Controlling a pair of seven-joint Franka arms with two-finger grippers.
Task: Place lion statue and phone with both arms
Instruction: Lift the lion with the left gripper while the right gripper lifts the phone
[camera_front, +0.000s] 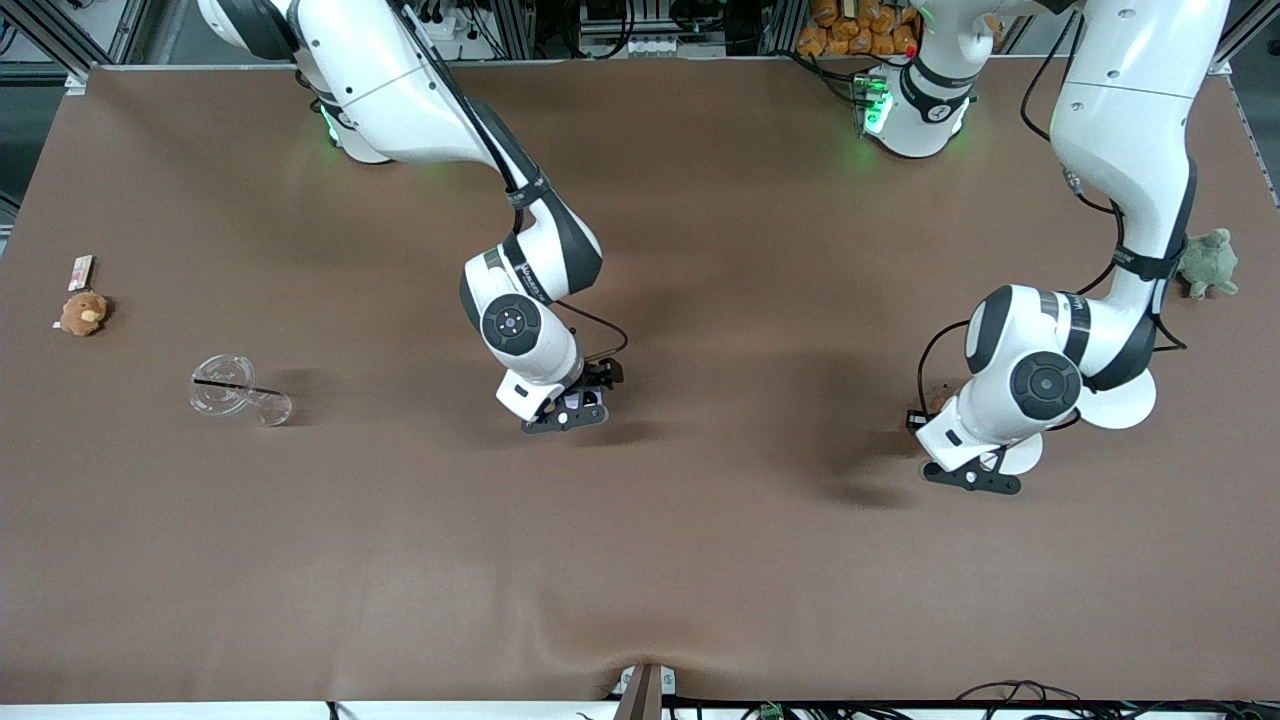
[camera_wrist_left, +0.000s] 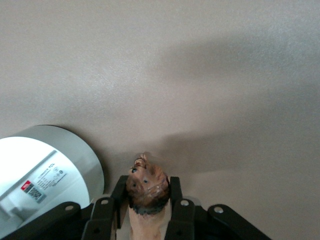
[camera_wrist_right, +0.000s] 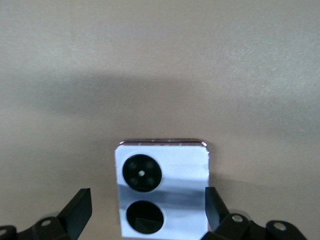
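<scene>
The lion statue (camera_wrist_left: 147, 186), orange-brown with a dark mane, sits head-out between the fingers (camera_wrist_left: 175, 199) of my left gripper (camera_wrist_left: 146, 192), which is shut on it, low over the table beside the white lamp. In the front view that gripper (camera_front: 932, 412) is mostly hidden under its wrist. The pale lavender-white phone (camera_wrist_right: 161, 187), with two black camera circles, lies flat on the table between the fingers (camera_wrist_right: 79, 211) of my right gripper (camera_wrist_right: 147, 209). The jaws are open, with a gap only on the phone's left side in the right wrist view. In the front view this gripper (camera_front: 583, 400) is low at mid-table.
The white lamp (camera_front: 1117, 402) lies right beside my left gripper, its labelled base in the left wrist view (camera_wrist_left: 42, 175). A green plush turtle (camera_front: 1207, 262) sits at the left arm's end. A clear cup with a straw (camera_front: 235, 390), a plush toy (camera_front: 83, 313) and a small card (camera_front: 80, 270) are at the right arm's end.
</scene>
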